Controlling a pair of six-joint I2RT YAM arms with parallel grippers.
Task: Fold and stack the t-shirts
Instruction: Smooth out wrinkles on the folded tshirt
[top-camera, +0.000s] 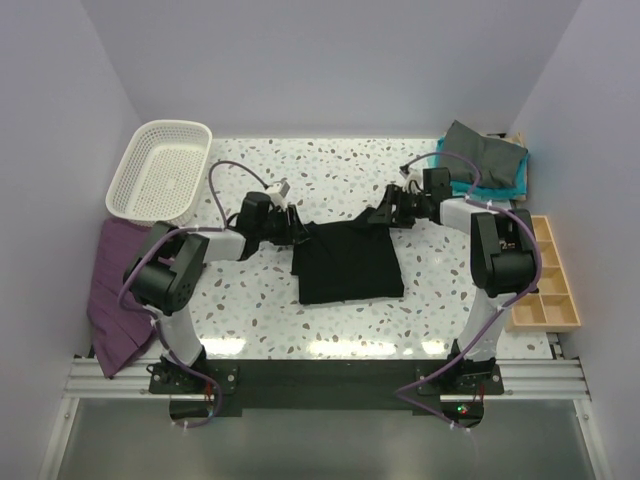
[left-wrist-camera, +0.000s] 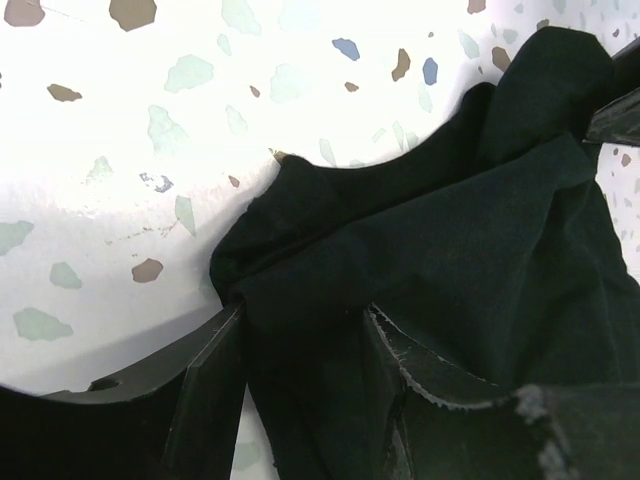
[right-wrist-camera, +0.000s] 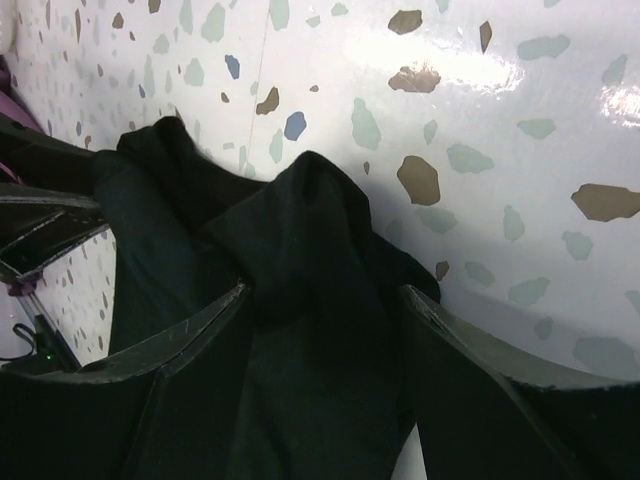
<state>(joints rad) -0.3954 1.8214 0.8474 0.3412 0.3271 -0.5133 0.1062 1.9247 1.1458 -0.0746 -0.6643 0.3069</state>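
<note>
The black t-shirt lies partly folded in a rough rectangle at the table's middle. Its far edge is bunched up at both far corners. My left gripper is at the far left corner; in the left wrist view it is part open, with a bunch of the black fabric between its fingers. My right gripper is at the far right corner; in the right wrist view it is part open, with bunched black fabric between its fingers. A dark grey t-shirt lies folded on a teal one at the back right.
A white lattice basket stands at the back left. A purple cloth hangs over the table's left edge. A wooden compartment tray sits along the right edge. White walls close in on three sides.
</note>
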